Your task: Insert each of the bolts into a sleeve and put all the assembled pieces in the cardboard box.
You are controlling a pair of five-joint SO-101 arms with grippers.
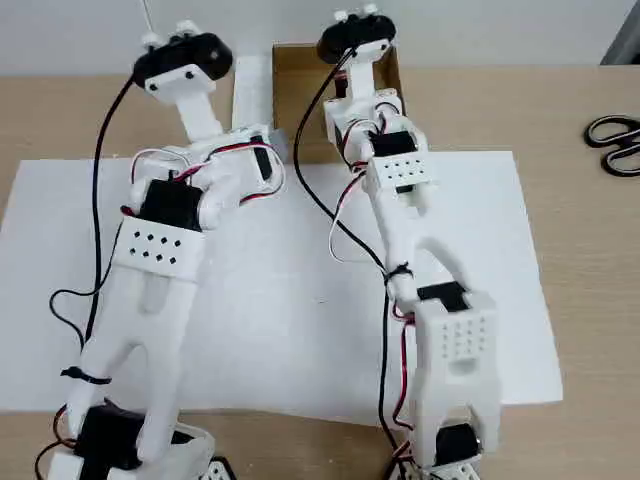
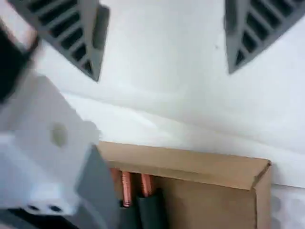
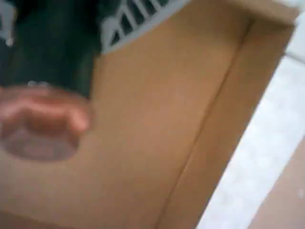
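Well inside the cardboard box [image 1: 295, 100], the right gripper [image 3: 90, 28] clamps a black sleeve [image 3: 47, 43], a copper bolt [image 3: 43, 119] protruding from its end. The left gripper [image 2: 162, 71] hangs empty with jaws spread wide over the white sheet [image 1: 300, 330], near the box's outer wall. Two assembled pieces [image 2: 143, 200] lie side by side in the box. Scissors [image 1: 615, 140] rest on the table [image 1: 580, 300], well apart.

2 arms [image 1: 150, 300], 1 cardboard box [image 1: 300, 52], 3 sleeved bolts [image 2: 145, 186], 1 scissors [image 1: 622, 147]
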